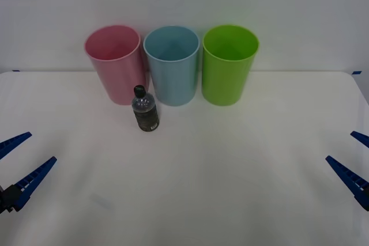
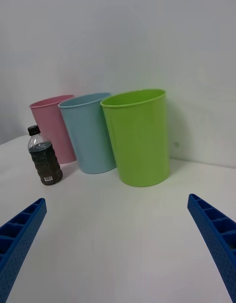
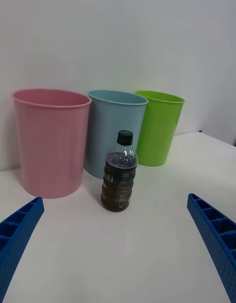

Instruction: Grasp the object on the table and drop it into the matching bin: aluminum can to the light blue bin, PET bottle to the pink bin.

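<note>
A small clear PET bottle (image 1: 145,109) (image 2: 44,158) (image 3: 119,172) with a black cap and dark label stands upright on the white table (image 1: 230,165), just in front of the gap between the pink bin (image 1: 116,63) (image 2: 52,128) (image 3: 51,140) and the light blue bin (image 1: 172,64) (image 2: 89,133) (image 3: 112,128). My left gripper (image 1: 17,162) (image 3: 118,249) is open near the table's left edge, well short of the bottle. At the right edge my right gripper (image 1: 351,159) (image 2: 115,246) is open, with nothing between its fingers.
A green bin (image 1: 228,63) (image 2: 139,136) (image 3: 158,126) stands to the right of the light blue one, the three in a row along the back wall. Bare tabletop lies between both grippers and the bottle.
</note>
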Motion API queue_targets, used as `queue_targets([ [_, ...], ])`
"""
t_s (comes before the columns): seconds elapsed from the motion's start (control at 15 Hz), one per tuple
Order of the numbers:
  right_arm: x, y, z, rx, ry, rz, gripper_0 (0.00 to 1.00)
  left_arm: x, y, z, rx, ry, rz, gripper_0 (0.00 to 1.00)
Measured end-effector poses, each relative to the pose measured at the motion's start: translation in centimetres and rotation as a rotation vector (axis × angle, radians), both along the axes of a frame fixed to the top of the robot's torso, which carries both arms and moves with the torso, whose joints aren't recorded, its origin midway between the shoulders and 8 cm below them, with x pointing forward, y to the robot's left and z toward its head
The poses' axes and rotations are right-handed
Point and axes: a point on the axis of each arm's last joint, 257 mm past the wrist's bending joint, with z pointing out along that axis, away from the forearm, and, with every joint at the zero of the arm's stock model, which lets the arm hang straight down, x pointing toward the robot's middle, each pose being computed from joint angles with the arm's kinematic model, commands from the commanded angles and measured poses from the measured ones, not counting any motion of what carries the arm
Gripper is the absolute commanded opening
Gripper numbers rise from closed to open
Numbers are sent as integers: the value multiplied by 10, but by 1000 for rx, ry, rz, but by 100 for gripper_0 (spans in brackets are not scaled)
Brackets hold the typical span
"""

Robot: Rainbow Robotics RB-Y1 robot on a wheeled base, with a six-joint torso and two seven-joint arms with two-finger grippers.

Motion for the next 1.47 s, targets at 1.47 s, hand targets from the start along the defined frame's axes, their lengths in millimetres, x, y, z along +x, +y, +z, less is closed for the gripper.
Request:
queue_targets([
  [1.47,0,0,0,0,0,0,100,29,-27,-105,115,118,154,100],
])
